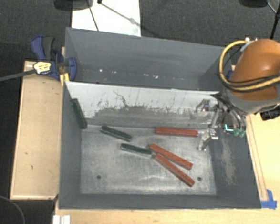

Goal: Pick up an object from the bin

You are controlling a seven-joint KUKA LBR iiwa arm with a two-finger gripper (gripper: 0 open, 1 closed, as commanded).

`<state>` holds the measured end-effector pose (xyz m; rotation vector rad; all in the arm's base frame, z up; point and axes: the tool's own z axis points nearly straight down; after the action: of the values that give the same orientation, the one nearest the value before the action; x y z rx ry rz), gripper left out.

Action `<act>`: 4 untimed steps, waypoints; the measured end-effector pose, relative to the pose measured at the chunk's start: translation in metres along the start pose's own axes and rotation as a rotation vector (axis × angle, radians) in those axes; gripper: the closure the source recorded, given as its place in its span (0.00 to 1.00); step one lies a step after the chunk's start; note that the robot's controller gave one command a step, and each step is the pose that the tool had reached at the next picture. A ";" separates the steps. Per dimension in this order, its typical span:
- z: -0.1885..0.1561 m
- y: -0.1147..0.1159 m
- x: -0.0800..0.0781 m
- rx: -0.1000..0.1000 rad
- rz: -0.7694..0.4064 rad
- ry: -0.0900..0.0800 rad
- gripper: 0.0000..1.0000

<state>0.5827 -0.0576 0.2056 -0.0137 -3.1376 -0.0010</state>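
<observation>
one red bar (177, 132) just beside the hand (205, 141), on the bin (134, 61) floor

- The front strip of the bin floor (140, 183) is lying bare from wall to wall, leaving open passage.
- A long red bar (171, 156) and a second red bar (174, 170) are crossing the centre diagonally, side by side.
- A dark green bar (136, 150) is meeting their left end.
- A third red bar (177, 132) is blocking the foot of the back wall, just beside the gripper (206, 138).
- Another green bar (115, 133) is lying left of centre.
- A leaning green bar (78, 113) is occupying the back left corner.
</observation>
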 end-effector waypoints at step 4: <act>0.122 0.003 0.028 0.001 0.050 -0.006 1.00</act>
<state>0.5546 -0.0541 0.0842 -0.0925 -3.1420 0.0003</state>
